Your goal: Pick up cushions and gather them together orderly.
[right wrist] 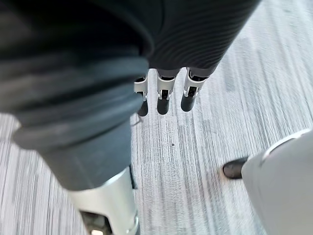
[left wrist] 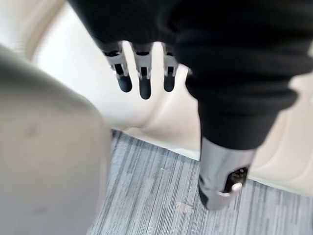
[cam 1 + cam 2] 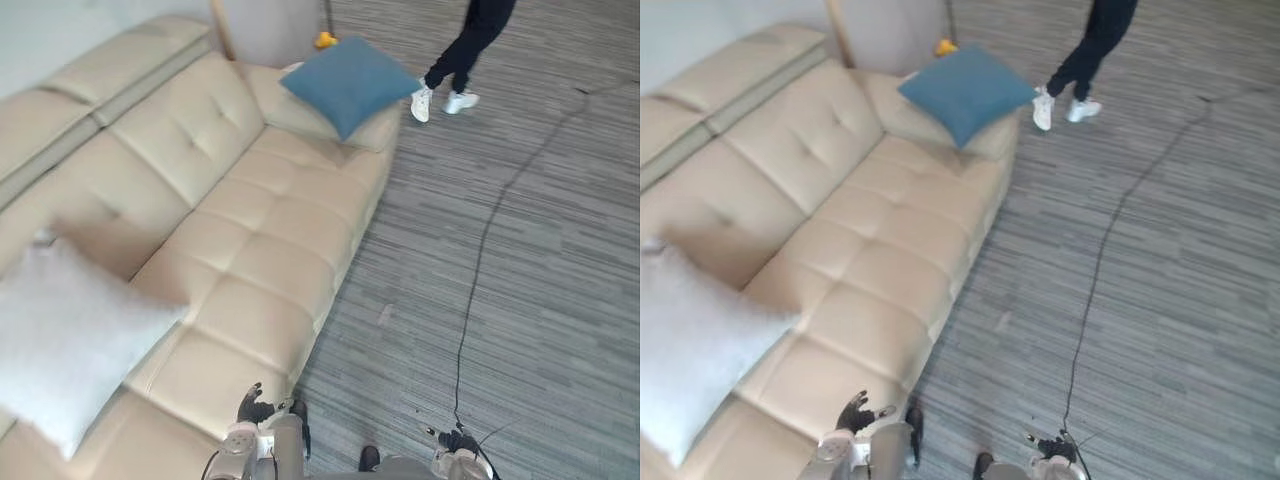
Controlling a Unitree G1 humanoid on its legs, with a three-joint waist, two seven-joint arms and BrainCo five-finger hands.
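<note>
A blue cushion (image 3: 350,82) lies tilted on the far end of the beige sofa (image 3: 260,250), against its armrest. A white cushion (image 3: 60,340) leans on the sofa's near end at the left. My left hand (image 3: 254,408) hangs low by the sofa's front edge, fingers (image 2: 143,78) straight and holding nothing. My right hand (image 3: 455,440) hangs over the carpet at the bottom, fingers (image 1: 164,95) straight and empty. Both hands are far from either cushion.
A person (image 3: 462,50) in dark trousers and white shoes walks on the grey striped carpet (image 3: 520,280) beyond the sofa. A small yellow object (image 3: 324,40) lies behind the blue cushion. A thin dark cable (image 3: 490,230) runs across the carpet.
</note>
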